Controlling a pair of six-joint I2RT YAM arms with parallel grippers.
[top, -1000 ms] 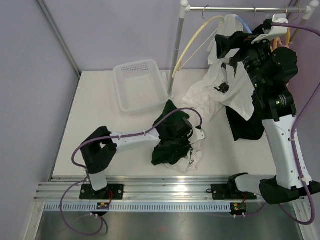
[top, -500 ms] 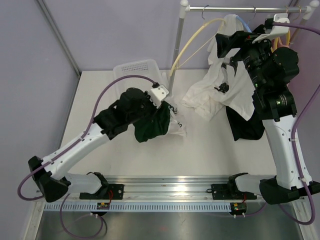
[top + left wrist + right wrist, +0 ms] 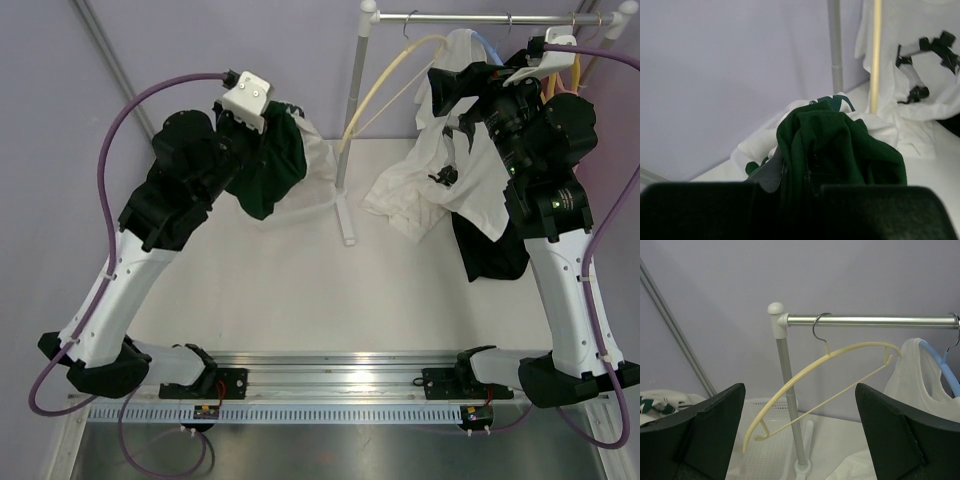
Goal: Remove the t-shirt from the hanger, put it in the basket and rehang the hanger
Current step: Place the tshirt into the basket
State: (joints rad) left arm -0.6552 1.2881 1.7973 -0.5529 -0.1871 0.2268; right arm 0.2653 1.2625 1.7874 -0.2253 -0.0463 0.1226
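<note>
A dark green and white t-shirt [image 3: 272, 165] hangs bunched from my left gripper [image 3: 262, 128], raised high at the back left. In the left wrist view the gripper [image 3: 797, 176] is shut on the green cloth [image 3: 840, 145]. A bare yellow hanger [image 3: 385, 85] hangs on the rail [image 3: 470, 17]. Beside it a white t-shirt [image 3: 450, 175] droops from a blue hanger [image 3: 939, 364] onto the table. My right gripper [image 3: 452, 88] stands open near the rail, in front of the white t-shirt. In the right wrist view its jaws [image 3: 800, 387] are wide apart, framing the yellow hanger [image 3: 840, 357], with nothing between them.
A white perforated basket [image 3: 767, 445] sits below the held shirt, mostly hidden by the shirt in the top view. The rack's upright pole [image 3: 355, 110] and its foot [image 3: 347, 218] stand mid-table. A black garment [image 3: 495, 255] lies under my right arm.
My left arm has lifted the green t-shirt off the table's front middle and swung it up and back-left over the basket. The right arm has not moved.
</note>
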